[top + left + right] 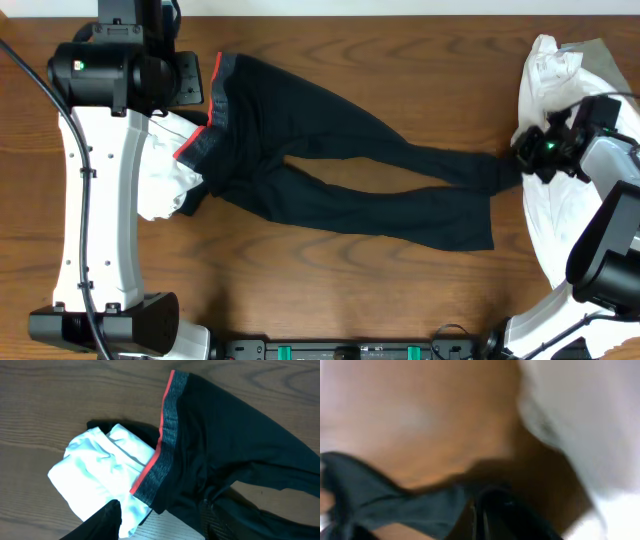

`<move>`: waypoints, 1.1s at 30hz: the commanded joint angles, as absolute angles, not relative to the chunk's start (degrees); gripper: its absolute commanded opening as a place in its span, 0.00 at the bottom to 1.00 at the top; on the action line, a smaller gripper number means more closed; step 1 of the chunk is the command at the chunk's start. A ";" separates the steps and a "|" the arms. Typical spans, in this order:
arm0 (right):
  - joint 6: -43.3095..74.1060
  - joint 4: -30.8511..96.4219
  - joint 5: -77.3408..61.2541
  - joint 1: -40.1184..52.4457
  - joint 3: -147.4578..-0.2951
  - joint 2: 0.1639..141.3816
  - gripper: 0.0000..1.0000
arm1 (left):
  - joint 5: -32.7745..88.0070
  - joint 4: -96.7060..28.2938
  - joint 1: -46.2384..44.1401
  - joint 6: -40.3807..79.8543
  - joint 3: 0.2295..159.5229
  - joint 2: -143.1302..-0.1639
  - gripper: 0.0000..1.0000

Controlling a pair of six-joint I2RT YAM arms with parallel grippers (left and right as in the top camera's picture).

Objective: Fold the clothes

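Black pants (330, 160) with a grey and red waistband (215, 100) lie spread across the table, legs running right. My left gripper (162, 506) is open high above the waistband's lower end (155, 467), one finger over a white garment (95, 475), the other over black cloth. In the overhead view it is mostly hidden under the arm (190, 85). My right gripper (520, 158) is at the cuff of the upper leg (480, 168). In the blurred right wrist view its fingers (490, 517) look pressed together on the dark cloth (395, 500).
A folded white garment (165, 175) lies partly under the waistband at the left. A crumpled white garment (550, 90) lies along the right edge, around the right arm. Bare wood lies in front of the pants.
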State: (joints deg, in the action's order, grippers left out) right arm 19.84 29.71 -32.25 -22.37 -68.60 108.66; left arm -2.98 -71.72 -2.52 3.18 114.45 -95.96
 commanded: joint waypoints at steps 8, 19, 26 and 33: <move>22.74 -4.16 -55.00 -22.48 -70.89 105.84 0.01 | -3.01 -71.55 -2.61 3.51 114.63 -95.81 0.55; 5.78 25.32 -46.33 -23.79 -70.87 105.84 0.01 | -3.01 -71.55 -2.61 3.49 114.63 -95.81 0.56; 6.26 39.55 -17.02 -25.36 -70.87 105.84 0.15 | -3.01 -71.53 -2.61 3.49 114.63 -95.81 0.61; 8.29 43.64 -13.96 -25.89 -70.89 105.84 0.51 | -3.01 -71.94 -2.61 3.49 114.63 -95.83 0.62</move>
State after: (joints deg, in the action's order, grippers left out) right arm 7.84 42.89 -18.39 -25.54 -70.61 106.94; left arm -3.01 -71.66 -2.52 3.18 114.45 -95.96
